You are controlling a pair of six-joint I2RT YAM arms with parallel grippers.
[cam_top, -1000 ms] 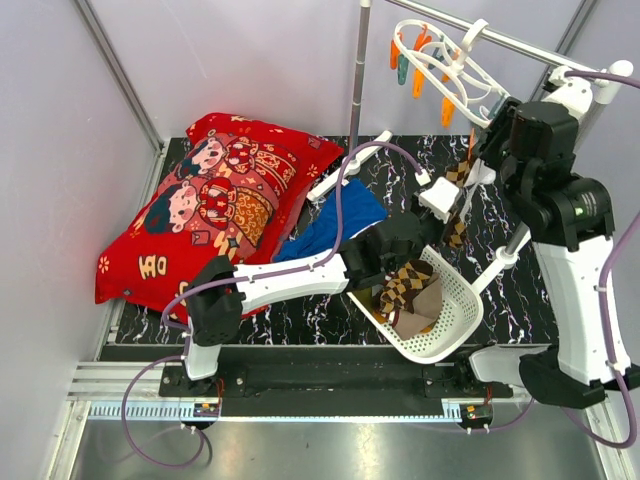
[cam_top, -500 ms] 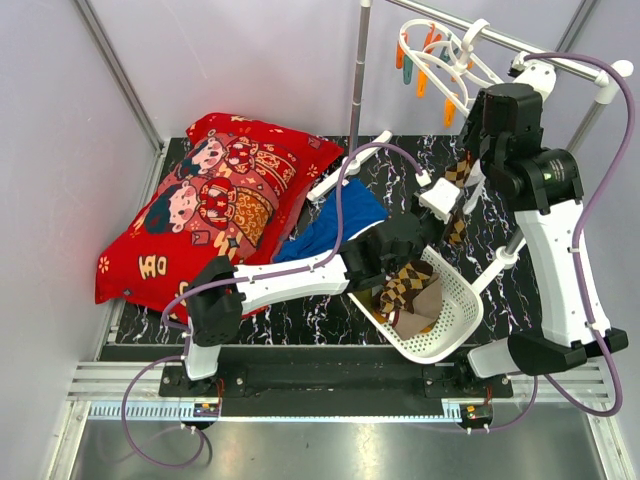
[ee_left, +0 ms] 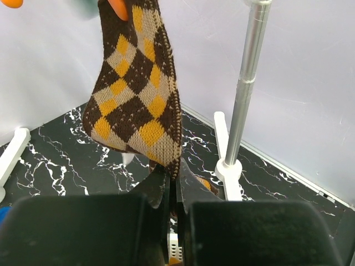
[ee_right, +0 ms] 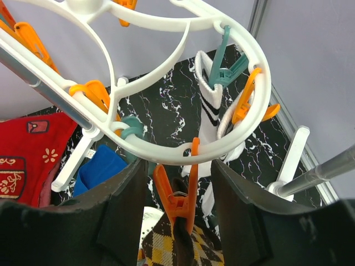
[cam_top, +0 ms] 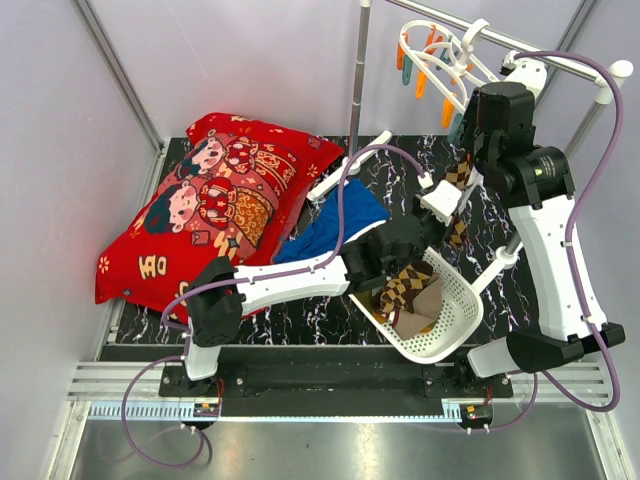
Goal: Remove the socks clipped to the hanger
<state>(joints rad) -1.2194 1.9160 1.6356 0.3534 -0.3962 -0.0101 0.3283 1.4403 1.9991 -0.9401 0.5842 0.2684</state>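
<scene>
Left gripper [ee_left: 173, 191] fingers clamped the lower end of the brown-and-yellow checked knit sock [ee_left: 136, 94]. Right gripper [ee_right: 178, 172] stood open astride the orange plastic peg [ee_right: 176, 202] under the white plastic ring hanger [ee_right: 161, 23], upper right of the top view. Unclipping step, I judged; next called for a peg squeeze. The sock hung vertical, pegged end at frame top.

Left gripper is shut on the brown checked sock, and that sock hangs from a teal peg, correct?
Not quite. The left gripper is shut on the brown checked sock, but it hangs from an orange peg, not teal; the right wrist view shows it.
</scene>
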